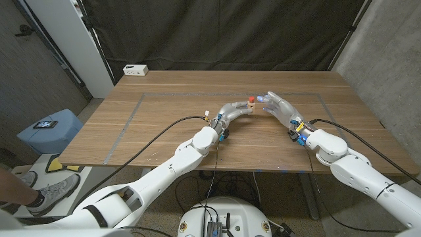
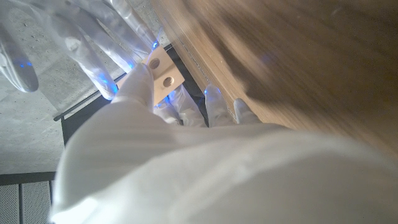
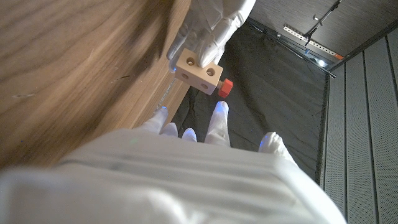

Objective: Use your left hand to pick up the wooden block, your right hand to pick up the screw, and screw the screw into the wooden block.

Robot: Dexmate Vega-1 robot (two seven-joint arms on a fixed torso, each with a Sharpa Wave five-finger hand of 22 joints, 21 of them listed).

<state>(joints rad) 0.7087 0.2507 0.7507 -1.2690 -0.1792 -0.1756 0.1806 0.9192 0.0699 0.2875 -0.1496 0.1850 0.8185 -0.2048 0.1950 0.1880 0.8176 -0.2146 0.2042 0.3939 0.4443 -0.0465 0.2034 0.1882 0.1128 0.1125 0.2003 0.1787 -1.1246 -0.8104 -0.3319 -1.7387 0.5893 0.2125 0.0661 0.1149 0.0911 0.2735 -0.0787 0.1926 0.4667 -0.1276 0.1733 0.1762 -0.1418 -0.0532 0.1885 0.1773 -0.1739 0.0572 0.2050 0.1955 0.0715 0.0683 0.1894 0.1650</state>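
Left hand (image 1: 235,110) holds the wooden block (image 3: 198,71) raised over the table (image 1: 164,131) middle, toward the far edge, fingertips pinching it. Block is a pale oblong with round holes. Red-headed screw (image 3: 225,87) sticks out of one face. Right hand (image 1: 279,108) is just beside it, fingers spread, holding nothing. Screw shaft is hidden. White box (image 1: 135,69) sits at the far left corner.

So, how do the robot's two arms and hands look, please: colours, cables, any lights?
Both arms have smooth white rounded shells. The left hand and the right hand are pale grey-white, with small blue lights on the fingertips. A black cable runs along each forearm, and small blue and yellow parts sit at each wrist.
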